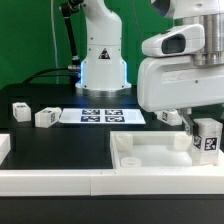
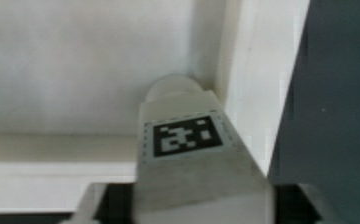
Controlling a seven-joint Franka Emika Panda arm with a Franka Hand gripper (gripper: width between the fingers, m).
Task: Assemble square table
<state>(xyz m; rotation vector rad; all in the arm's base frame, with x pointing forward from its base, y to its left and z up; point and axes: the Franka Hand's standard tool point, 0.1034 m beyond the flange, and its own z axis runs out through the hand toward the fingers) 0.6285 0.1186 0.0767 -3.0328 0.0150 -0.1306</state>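
The square table's white top (image 1: 150,157) lies at the front of the exterior view, rim up. My gripper (image 1: 205,128) hangs over its right-hand corner, shut on a white tagged leg (image 1: 207,138). In the wrist view that leg (image 2: 191,135) fills the space between the jaws, whose dark pads lie against its sides. Its far end reaches into the inner corner of the top's raised rim (image 2: 230,60). Two loose legs (image 1: 21,111) (image 1: 46,117) lie at the exterior view's left. Another leg (image 1: 168,117) lies behind the top.
The marker board (image 1: 100,116) lies flat in front of the arm's white base (image 1: 102,60). A low white rail (image 1: 50,185) runs along the front edge, and another piece of rail (image 1: 4,148) sits at the left. Black tabletop (image 2: 346,100) shows beside the top.
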